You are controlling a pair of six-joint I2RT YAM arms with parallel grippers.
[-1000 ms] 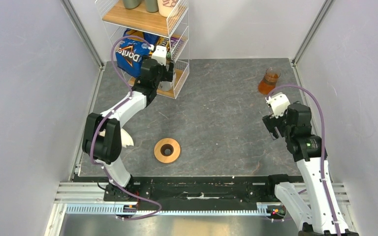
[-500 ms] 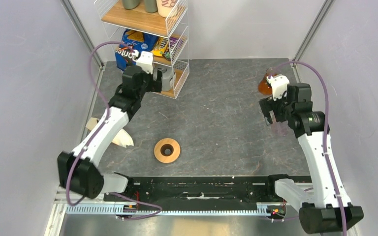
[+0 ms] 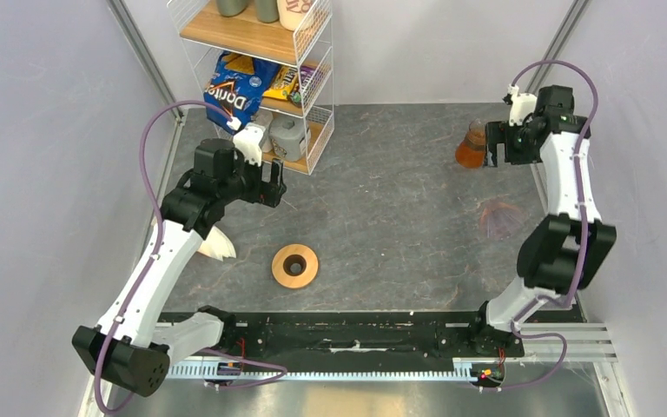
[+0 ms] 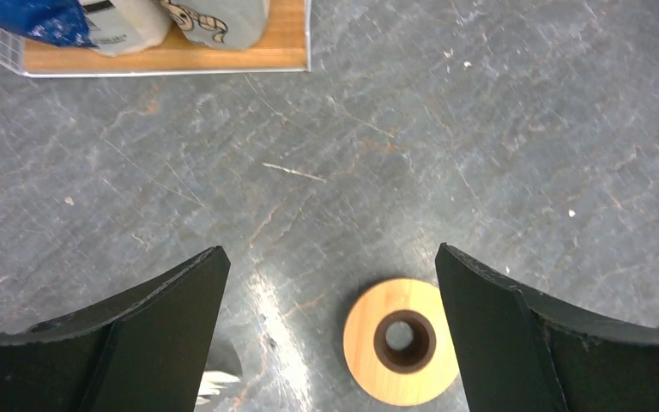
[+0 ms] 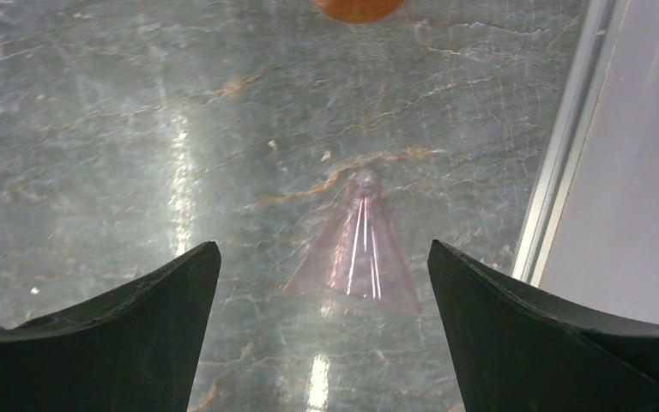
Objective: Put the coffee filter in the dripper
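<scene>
Grey table, dripper right; wire shelf holds Doritos bag.

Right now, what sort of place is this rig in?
Probably a lab test cell, dressed as a coffee corner: grey panels on three sides, a black mounting rail, a snack shelf and a dripper.

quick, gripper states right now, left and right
left gripper: jaws open, holding nothing
right gripper: jaws open, holding nothing
</scene>
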